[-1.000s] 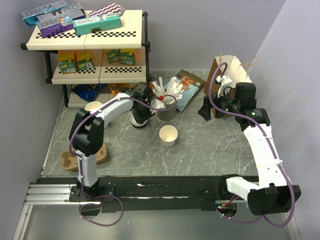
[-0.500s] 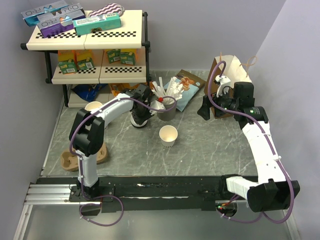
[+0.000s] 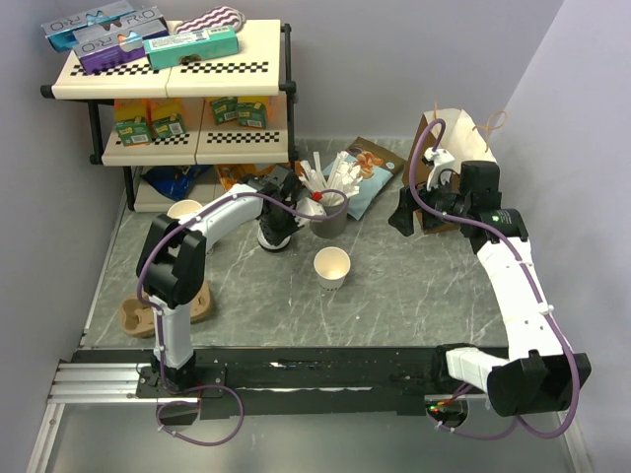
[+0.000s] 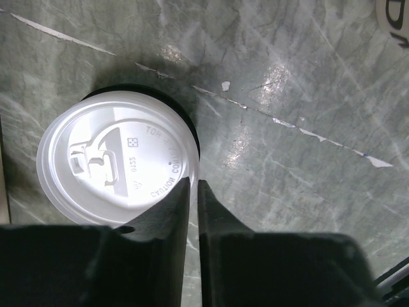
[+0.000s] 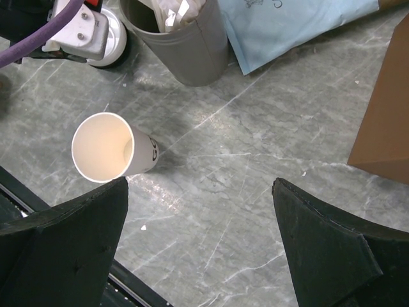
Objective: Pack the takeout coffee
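Note:
The takeout coffee is in view. A white sip lid [image 4: 108, 166] lies on a dark round base [image 4: 189, 123]. My left gripper [image 4: 193, 183] reaches down over it [image 3: 274, 235], to the left of the grey straw holder [image 3: 330, 217]. Its jaws stand almost together, with the lid's right rim in the thin gap between them. A lidless cream paper cup [image 3: 332, 266] stands mid-table, also in the right wrist view [image 5: 105, 147]. My right gripper [image 5: 199, 185] hovers wide open above bare table beside the brown paper bag [image 3: 449, 148], holding nothing.
A blue snack packet [image 3: 360, 177] lies behind the straw holder [image 5: 185, 45]. A two-tier shelf [image 3: 173, 89] of boxes fills the back left. Another open cup [image 3: 184, 210] and a cardboard cup carrier [image 3: 138, 313] sit at the left. The bag's corner [image 5: 390, 115] is close to my right fingers.
The left jaws have closed further over the lid's rim. The right arm shifted slightly to the left early on, then held still.

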Tool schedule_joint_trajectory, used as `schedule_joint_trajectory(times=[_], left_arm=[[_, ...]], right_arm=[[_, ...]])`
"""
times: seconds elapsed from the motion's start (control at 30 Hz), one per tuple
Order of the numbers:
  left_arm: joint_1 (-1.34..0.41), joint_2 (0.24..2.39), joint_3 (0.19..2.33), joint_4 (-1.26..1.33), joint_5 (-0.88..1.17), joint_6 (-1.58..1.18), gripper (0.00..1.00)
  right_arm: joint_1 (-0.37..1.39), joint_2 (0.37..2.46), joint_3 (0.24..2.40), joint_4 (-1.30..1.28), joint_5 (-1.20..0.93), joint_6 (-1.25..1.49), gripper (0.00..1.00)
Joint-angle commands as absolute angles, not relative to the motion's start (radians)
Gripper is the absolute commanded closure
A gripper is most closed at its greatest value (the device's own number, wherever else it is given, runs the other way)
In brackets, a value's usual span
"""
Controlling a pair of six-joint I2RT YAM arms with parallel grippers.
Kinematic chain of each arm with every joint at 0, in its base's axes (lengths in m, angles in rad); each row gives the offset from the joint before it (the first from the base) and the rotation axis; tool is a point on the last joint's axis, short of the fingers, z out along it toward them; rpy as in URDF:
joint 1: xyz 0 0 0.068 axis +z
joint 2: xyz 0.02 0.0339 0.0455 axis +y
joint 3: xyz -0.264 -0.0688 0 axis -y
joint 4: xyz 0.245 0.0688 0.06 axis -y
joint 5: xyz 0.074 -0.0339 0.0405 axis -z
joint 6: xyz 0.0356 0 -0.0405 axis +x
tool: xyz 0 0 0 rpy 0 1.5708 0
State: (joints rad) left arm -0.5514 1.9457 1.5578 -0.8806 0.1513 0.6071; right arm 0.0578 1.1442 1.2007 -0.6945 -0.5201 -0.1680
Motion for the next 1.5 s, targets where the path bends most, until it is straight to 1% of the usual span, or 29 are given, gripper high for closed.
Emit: schedule_joint_trajectory(times=[0.0,0.03,0.2,0.3,0.4,0.47,0.5,0.7,0.87,0.93,0.97,1.0,1.03,1.1,1.17,1.3,1.47], left_arm=[[-0.558,1.905,1.556,-0.865,0.150,0.597,0.80],[-0.561,1.902,1.546,-0.858,0.146,0.597,0.77],[-0.565,1.921,1.532,-0.842,0.135,0.594,0.76],[-0.565,1.925,1.535,-0.838,0.133,0.592,0.79],[-0.565,1.934,1.546,-0.844,0.132,0.592,0.85],[-0.565,1.934,1.551,-0.847,0.132,0.591,0.87],[-0.563,1.933,1.552,-0.848,0.130,0.592,0.90],[-0.564,1.930,1.575,-0.865,0.126,0.595,0.99],[-0.560,1.904,1.653,-0.926,0.176,0.548,0.99],[-0.517,1.901,1.706,-0.957,0.256,0.484,0.99],[-0.491,1.904,1.722,-0.978,0.381,0.451,0.99],[-0.442,1.905,1.729,-0.980,0.432,0.418,0.99],[-0.431,1.907,1.720,-0.977,0.455,0.375,0.99],[-0.439,1.882,1.651,-0.944,0.378,0.364,0.99],[-0.437,1.813,1.593,-0.898,0.374,0.353,0.99],[-0.468,1.743,1.533,-0.835,0.261,0.363,0.99],[-0.445,1.769,1.610,-0.902,0.403,0.341,0.99]], right_arm=[[0.052,1.141,1.224,-0.660,-0.532,-0.158,0.00],[0.052,1.141,1.223,-0.661,-0.534,-0.155,0.00],[0.052,1.141,1.220,-0.657,-0.535,-0.153,0.00],[0.051,1.143,1.223,-0.658,-0.532,-0.155,0.00],[0.051,1.147,1.226,-0.658,-0.534,-0.153,0.00],[0.051,1.149,1.227,-0.658,-0.532,-0.152,0.00],[0.052,1.149,1.229,-0.657,-0.532,-0.152,0.00],[0.052,1.157,1.235,-0.655,-0.534,-0.146,0.00],[0.052,1.164,1.244,-0.652,-0.534,-0.141,0.00],[0.052,1.161,1.244,-0.650,-0.535,-0.137,0.00],[0.051,1.161,1.243,-0.649,-0.532,-0.137,0.00],[0.051,1.160,1.243,-0.644,-0.534,-0.135,0.00],[0.051,1.157,1.238,-0.643,-0.532,-0.133,0.00],[0.052,1.155,1.233,-0.638,-0.529,-0.133,0.00],[0.052,1.151,1.230,-0.635,-0.526,-0.133,0.00],[0.052,1.155,1.223,-0.624,-0.528,-0.127,0.00],[0.051,1.175,1.230,-0.611,-0.548,-0.115,0.00]])
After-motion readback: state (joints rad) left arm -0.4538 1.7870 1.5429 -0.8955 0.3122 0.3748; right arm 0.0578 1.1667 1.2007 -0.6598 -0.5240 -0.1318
